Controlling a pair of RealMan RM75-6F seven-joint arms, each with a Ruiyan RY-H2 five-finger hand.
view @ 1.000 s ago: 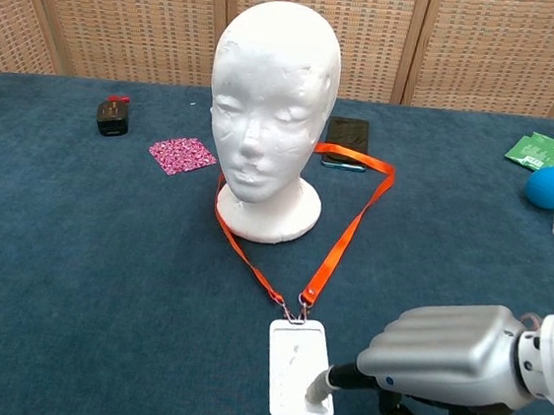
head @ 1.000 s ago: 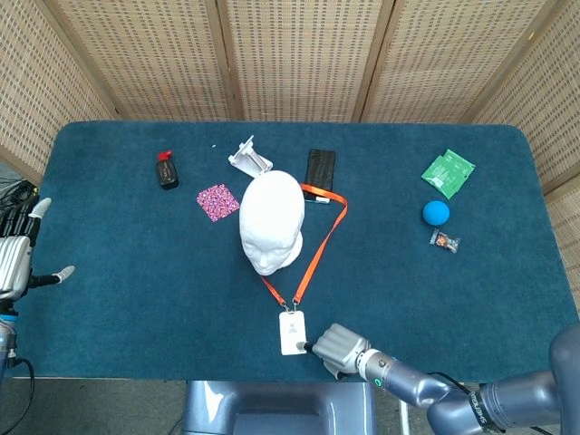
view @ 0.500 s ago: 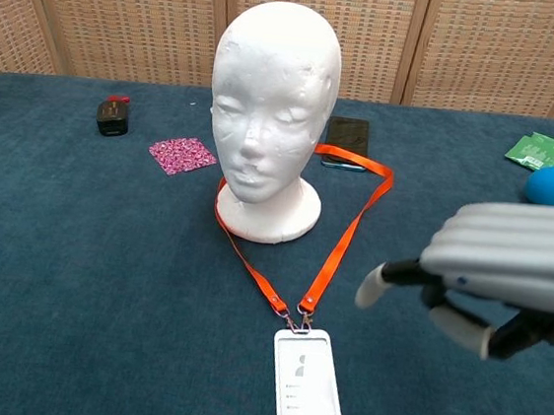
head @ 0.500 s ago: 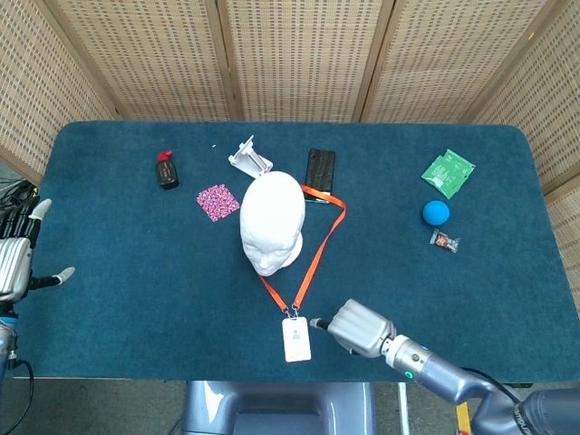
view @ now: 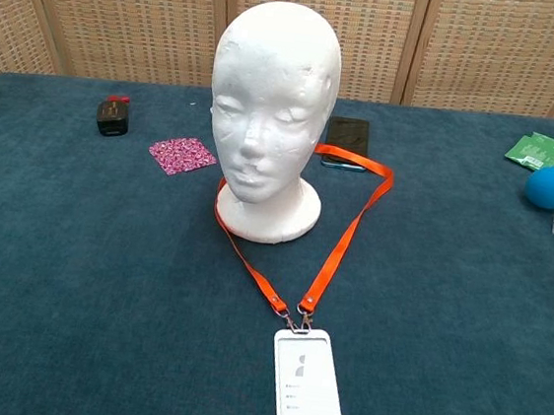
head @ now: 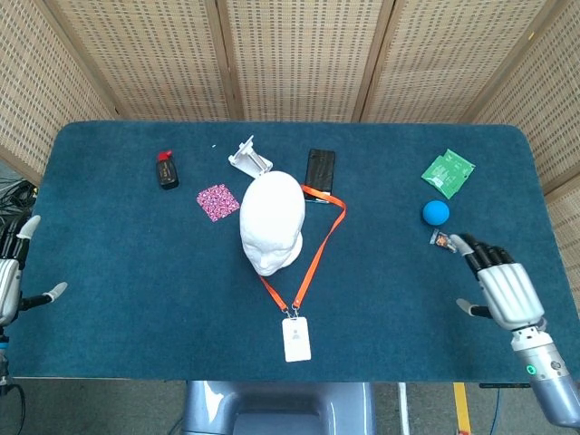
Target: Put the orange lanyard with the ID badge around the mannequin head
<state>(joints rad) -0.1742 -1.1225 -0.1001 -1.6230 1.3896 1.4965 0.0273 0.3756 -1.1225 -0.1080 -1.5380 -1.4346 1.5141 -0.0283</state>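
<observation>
The orange lanyard (head: pixel 316 246) loops around the mannequin head (head: pixel 271 220), its badge (head: pixel 294 338) flat on the blue surface (head: pixel 136 272). The right robot hand (head: pixel 501 288) has let go and pulled far right of the badge, fingers spread, empty. The left robot hand (head: pixel 11 281) appears open, partly cropped. The task looks done.

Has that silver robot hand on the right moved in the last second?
Yes. The silver right hand was touching the white ID badge near the table's front edge; it has swung off to the right and now sits open just below the small blue ball.
</observation>
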